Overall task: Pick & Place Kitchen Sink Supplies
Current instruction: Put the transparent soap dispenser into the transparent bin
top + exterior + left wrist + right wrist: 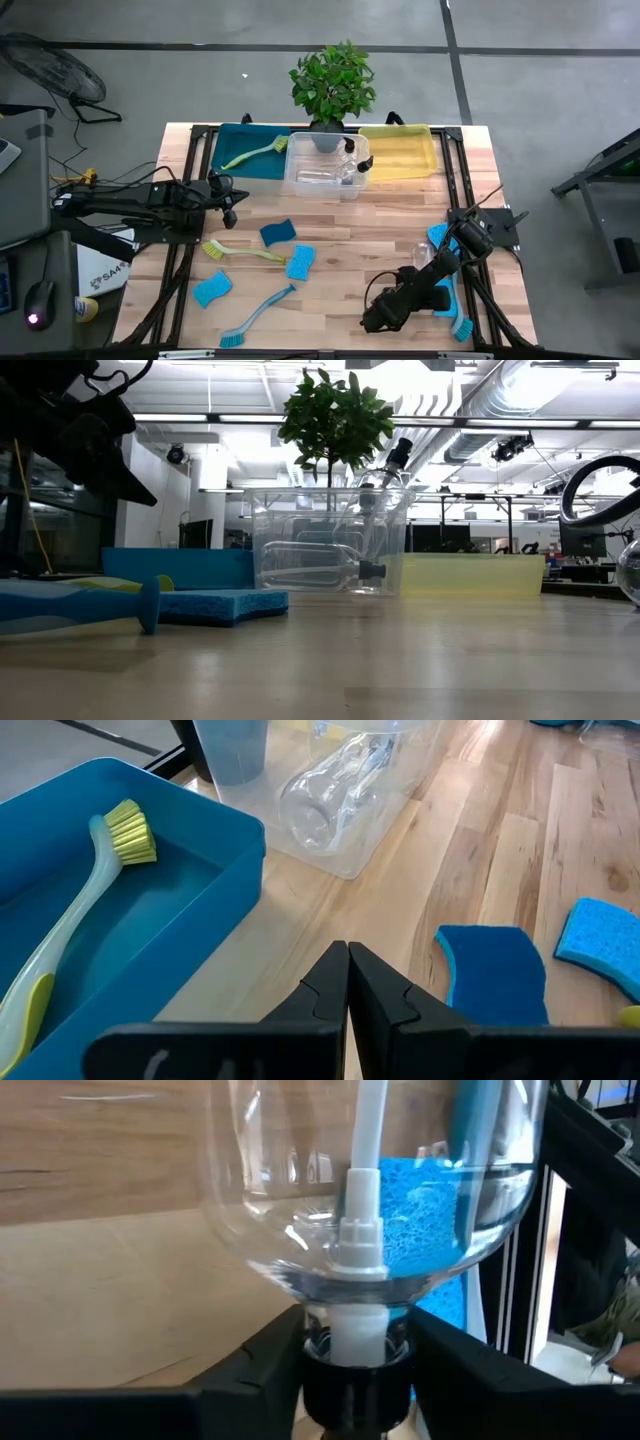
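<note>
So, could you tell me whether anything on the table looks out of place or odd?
Only mild disorder: in the clear bin, one pump bottle lies flat while another leans out over the rim. Nothing looks spilled or damaged.

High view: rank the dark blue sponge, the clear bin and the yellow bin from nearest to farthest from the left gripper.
From the left gripper, fingers shut, at the table's left:
1. Dark blue sponge, just toward the table's middle and front.
2. Clear bin, at the back centre, holding bottles.
3. Yellow bin, at the back right, beyond the clear bin.
</note>
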